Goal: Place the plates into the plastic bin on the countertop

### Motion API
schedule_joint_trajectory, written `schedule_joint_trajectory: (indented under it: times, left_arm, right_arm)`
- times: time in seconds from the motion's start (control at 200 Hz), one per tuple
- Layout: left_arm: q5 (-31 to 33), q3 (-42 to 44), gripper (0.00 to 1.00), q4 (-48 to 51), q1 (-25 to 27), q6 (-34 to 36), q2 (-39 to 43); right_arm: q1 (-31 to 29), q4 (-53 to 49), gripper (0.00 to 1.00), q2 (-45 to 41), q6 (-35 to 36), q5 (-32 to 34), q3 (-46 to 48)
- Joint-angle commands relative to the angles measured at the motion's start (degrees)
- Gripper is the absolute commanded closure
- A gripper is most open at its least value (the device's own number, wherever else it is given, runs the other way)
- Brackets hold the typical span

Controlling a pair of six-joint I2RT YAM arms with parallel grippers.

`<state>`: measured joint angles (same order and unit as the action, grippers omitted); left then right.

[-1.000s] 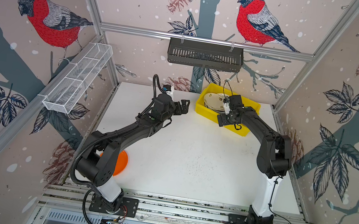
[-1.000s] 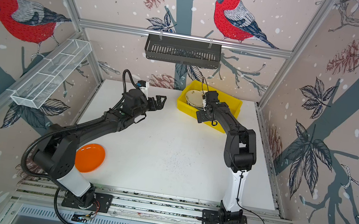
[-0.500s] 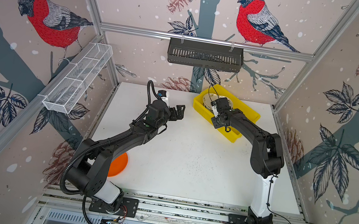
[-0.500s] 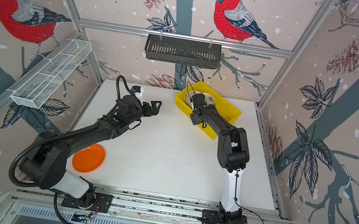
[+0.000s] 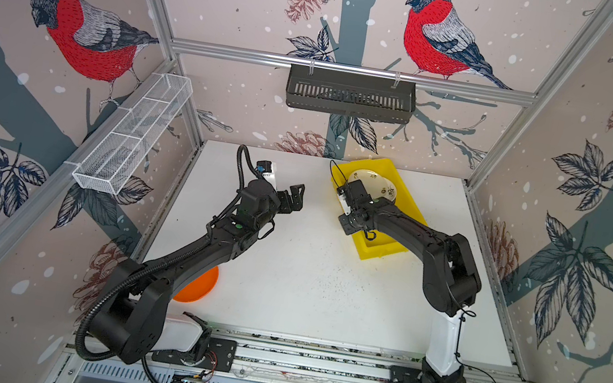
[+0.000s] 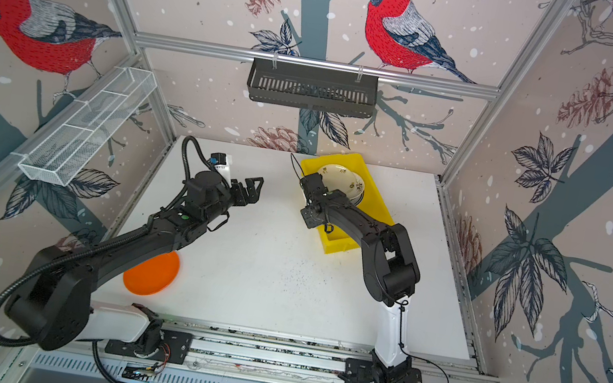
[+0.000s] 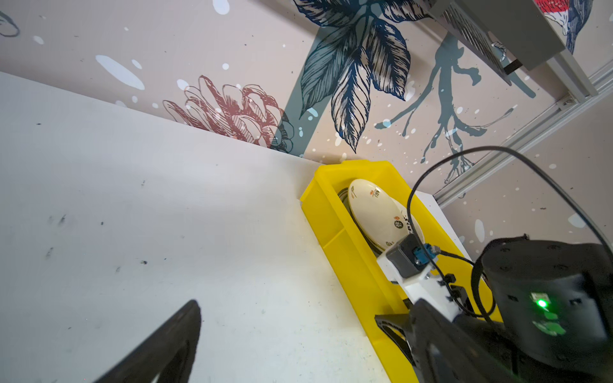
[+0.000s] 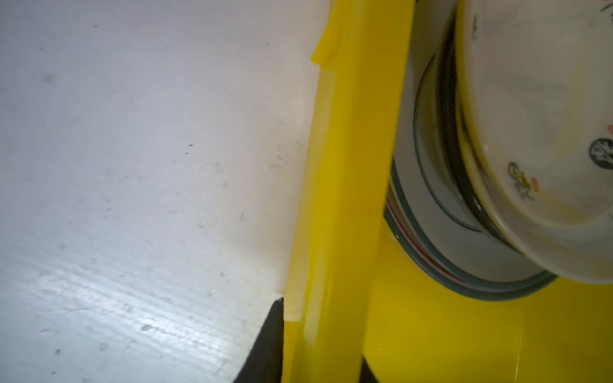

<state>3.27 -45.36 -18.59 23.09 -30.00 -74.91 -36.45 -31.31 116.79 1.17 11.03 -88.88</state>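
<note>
At the far side of the countertop, slightly right of the middle (image 5: pixel 303 276), the plastic bin (image 5: pixel 407 207) is seen lying askew, and a stack of plates (image 5: pixel 373 182) is held in its far half. Small dark roundels and red marks are printed on the cream top plate (image 7: pixel 371 212), but none of the writing can be read. Beneath it a black rim and a teal-edged plate (image 8: pixel 464 272) are made out in the right wrist view; the plates in the stack cannot be counted. The bin's long wall facing the middle of the countertop is clamped by the right gripper (image 8: pixel 320 351), one black finger outside and one inside; in both top views these fingers are hidden under the wrist. The left gripper (image 5: pixel 292 200) is held spread wide above the countertop, gripping nothing. An orange plate (image 6: pixel 152 274) lies on the countertop at the near left, partly covered by the left arm (image 6: pixel 145 241).
</note>
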Motion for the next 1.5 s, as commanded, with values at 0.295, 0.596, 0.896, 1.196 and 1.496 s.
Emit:
schedule_joint_trajectory:
  times: [0.295,0.596,0.896,1.196,1.496]
  left_arm:
    - [8.36,4.53,0.02,6.33,-3.85,-2.14,9.47]
    - [1.78,6.22,0.02,9.22,-9.47,-4.67,10.52]
    - [-1.66,3.39,0.02,15.98,-12.59,-4.02,7.35]
    - [3.91,0.19,0.02,31.95,-16.24,-5.05,9.88]
    - [4.51,0.5,0.02,43.99,-26.4,-1.99,12.63]
  right_arm:
    - [-6.32,1.98,0.71,0.18,-2.53,-9.34,-1.59]
    - [-5.85,1.34,0.41,-3.92,-5.71,-8.66,-3.67]
    - [-3.37,-3.12,0.3,-6.25,-9.47,-10.14,-7.36]
    - [-0.62,6.31,0.11,-15.89,-9.68,-30.4,3.89]
    - [1.74,12.3,0.09,-20.96,-10.02,-34.37,10.35]
